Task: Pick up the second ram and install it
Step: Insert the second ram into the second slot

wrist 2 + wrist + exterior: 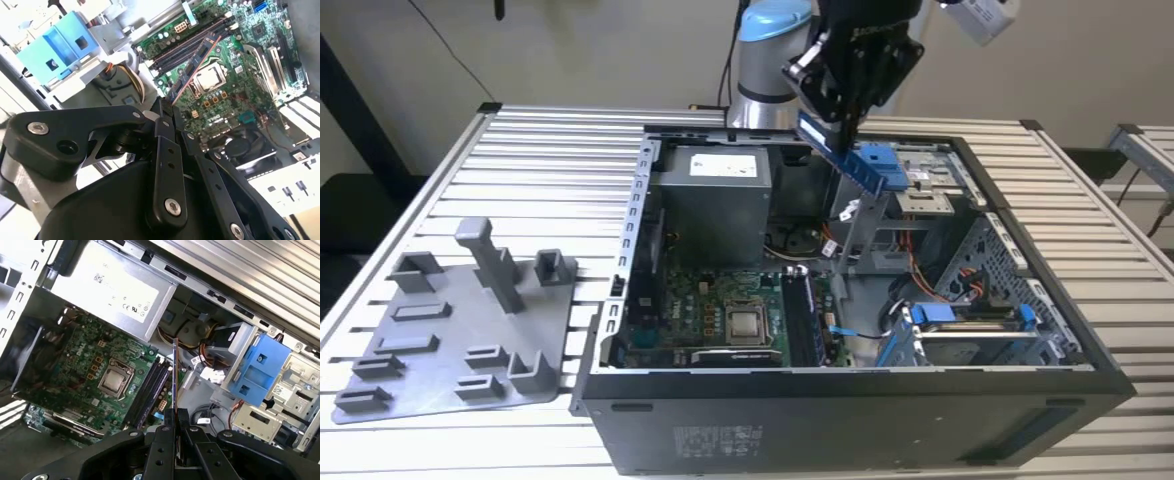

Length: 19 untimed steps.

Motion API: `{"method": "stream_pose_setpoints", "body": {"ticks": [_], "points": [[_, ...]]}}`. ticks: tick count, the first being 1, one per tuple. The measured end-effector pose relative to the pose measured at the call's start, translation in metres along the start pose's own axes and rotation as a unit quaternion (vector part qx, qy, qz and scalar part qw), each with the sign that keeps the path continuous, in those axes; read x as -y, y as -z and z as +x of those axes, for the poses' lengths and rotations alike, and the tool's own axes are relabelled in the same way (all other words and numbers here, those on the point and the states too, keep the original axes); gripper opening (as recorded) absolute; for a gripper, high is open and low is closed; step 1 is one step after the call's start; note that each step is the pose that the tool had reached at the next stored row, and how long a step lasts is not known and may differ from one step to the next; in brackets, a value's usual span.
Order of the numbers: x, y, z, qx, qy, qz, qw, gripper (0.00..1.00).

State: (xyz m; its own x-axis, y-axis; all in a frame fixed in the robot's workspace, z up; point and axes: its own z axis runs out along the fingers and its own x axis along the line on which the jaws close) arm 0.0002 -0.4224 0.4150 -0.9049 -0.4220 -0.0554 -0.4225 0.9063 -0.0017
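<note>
In the exterior view we see the gripper (pixel 838 118) clamped on the ram (pixel 819 138). The ram is held tilted in the air over the open case (pixel 854 420), near the case edge farthest from that camera. In the second wrist view the fingers (pixel 161 120) pinch the middle of the ram (pixel 197 62) above the motherboard (pixel 235 100). In the first wrist view the ram (pixel 174 375) shows edge-on, clear of the slots (pixel 150 390).
</note>
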Motion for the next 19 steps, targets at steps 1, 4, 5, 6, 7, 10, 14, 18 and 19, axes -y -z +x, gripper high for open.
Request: {"method": "stream_pose_setpoints", "body": {"ticks": [1,4,5,6,7,10,14,18,19], "points": [[0.0,-0.0002,0.0,0.0,-0.006,0.0004,1.0,0.14],[0.0,-0.0007,0.0001,-0.0001,-0.023,0.0013,0.9997,0.14],[0.0,-0.001,0.0001,-0.0001,-0.028,0.0016,0.9996,0.14],[0.0,-0.0014,0.0001,-0.0001,-0.033,0.0019,0.9994,0.14],[0.0,-0.0018,0.0001,-0.0001,-0.039,0.0022,0.9992,0.14],[0.0,-0.0032,0.0002,-0.0002,-0.056,0.0032,0.9984,0.14],[0.0,-0.0055,0.0003,-0.0002,-0.081,0.0046,0.9967,0.14],[0.0,-0.0079,0.0004,-0.0003,-0.11,0.0062,0.9939,0.14],[0.0,-0.0085,0.0005,-0.0003,-0.117,0.0066,0.9931,0.14]]}}
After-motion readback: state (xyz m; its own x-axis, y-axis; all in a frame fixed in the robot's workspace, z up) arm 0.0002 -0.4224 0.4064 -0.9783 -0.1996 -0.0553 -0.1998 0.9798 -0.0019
